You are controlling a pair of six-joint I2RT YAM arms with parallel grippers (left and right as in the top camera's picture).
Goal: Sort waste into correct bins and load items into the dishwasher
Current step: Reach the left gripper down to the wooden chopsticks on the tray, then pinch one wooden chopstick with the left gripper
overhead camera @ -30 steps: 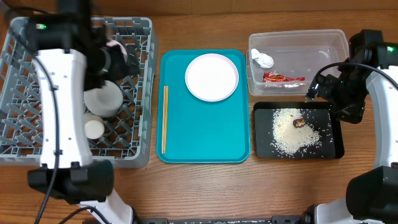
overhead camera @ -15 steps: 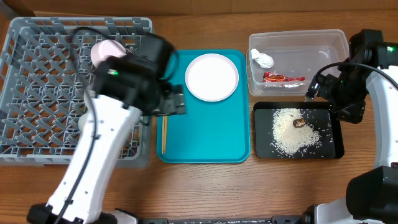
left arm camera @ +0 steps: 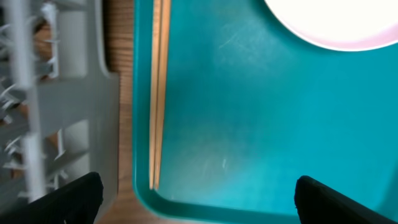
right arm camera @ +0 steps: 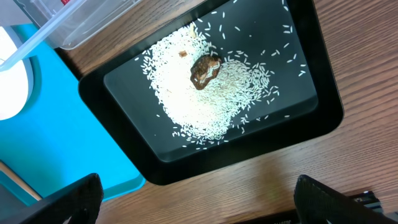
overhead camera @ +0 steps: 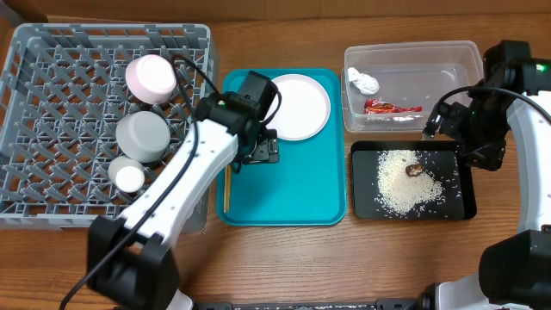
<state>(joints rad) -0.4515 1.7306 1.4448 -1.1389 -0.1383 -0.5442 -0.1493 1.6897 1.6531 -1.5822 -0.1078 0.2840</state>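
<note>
My left gripper [overhead camera: 258, 153] [left arm camera: 199, 202] hangs open and empty over the turquoise tray's left half, just below the white plate [overhead camera: 301, 105] [left arm camera: 336, 25]. The chopsticks [overhead camera: 227, 185] [left arm camera: 158, 93] lie along the tray's left edge, partly under my arm. In the grey dish rack [overhead camera: 52, 103] sit a small dish [overhead camera: 151, 77], a white bowl [overhead camera: 143, 136] and a white cup [overhead camera: 130, 177]. The clear tub [overhead camera: 413, 53] holds the tissue [overhead camera: 363, 82] and red wrapper [overhead camera: 392, 108]. Rice [overhead camera: 405, 182] [right arm camera: 205, 93] and a brown scrap [overhead camera: 414, 169] [right arm camera: 205, 70] lie in the black tray [overhead camera: 461, 207]. My right gripper [overhead camera: 437, 122] [right arm camera: 199, 199] is open and empty beside it.
The turquoise serving tray [overhead camera: 293, 194] [left arm camera: 261, 124] lies between the rack and the two bins. The rack's wall [left arm camera: 74, 112] stands close to its left rim. Bare wooden table [right arm camera: 280, 180] runs along the front.
My left arm has swung right, from above the rack to over the turquoise tray, uncovering the dish, bowl and cup in the rack. The right arm has not moved.
</note>
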